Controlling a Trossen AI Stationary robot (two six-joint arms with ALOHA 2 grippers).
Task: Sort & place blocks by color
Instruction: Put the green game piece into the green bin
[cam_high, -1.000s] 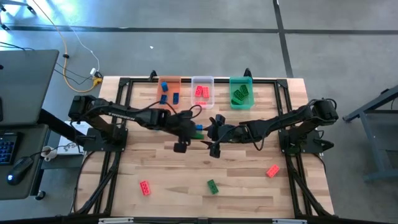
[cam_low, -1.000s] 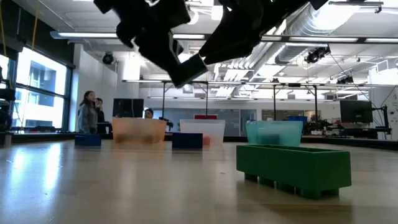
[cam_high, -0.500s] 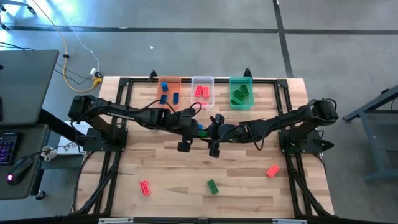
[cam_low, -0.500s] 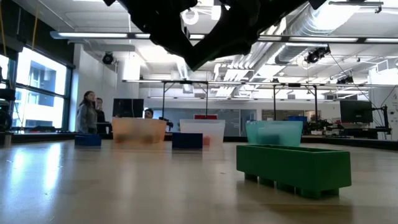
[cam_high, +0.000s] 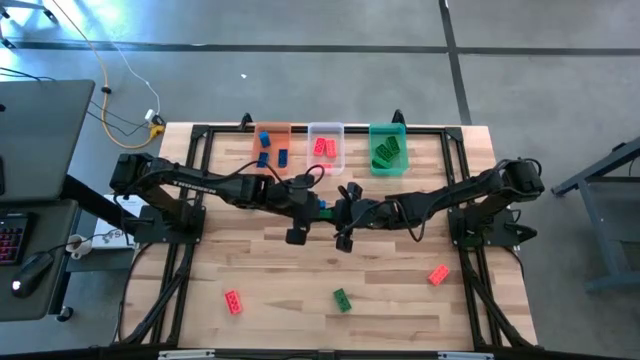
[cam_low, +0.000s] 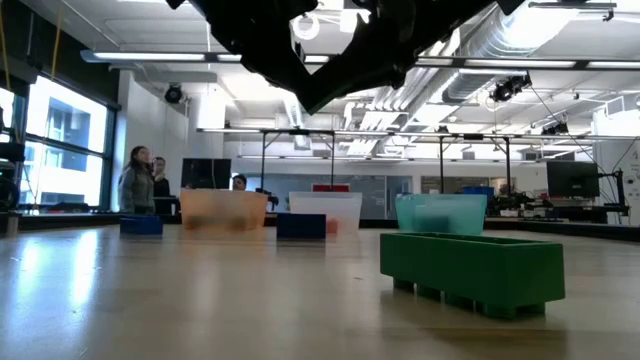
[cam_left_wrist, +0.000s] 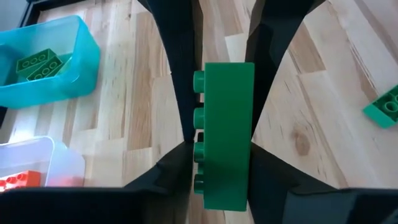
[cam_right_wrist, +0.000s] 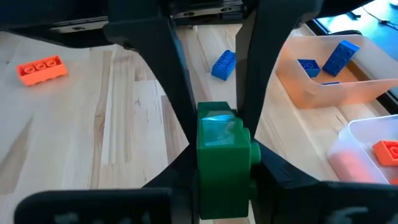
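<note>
Two grippers: meeting above table centre, both around one green block (cam_left_wrist: 225, 134)
Left gripper (cam_high: 318, 208): fingers partly parted, block between them
Right gripper (cam_high: 336, 211): fingers closed on the same block
Bins, 12 o'clock: orange (cam_high: 272, 133), clear (cam_high: 325, 131), green (cam_high: 388, 132)

high: straight down, far | low: table-level, level | wrists: close, sharing green block (cam_left_wrist: 227, 134)
</note>
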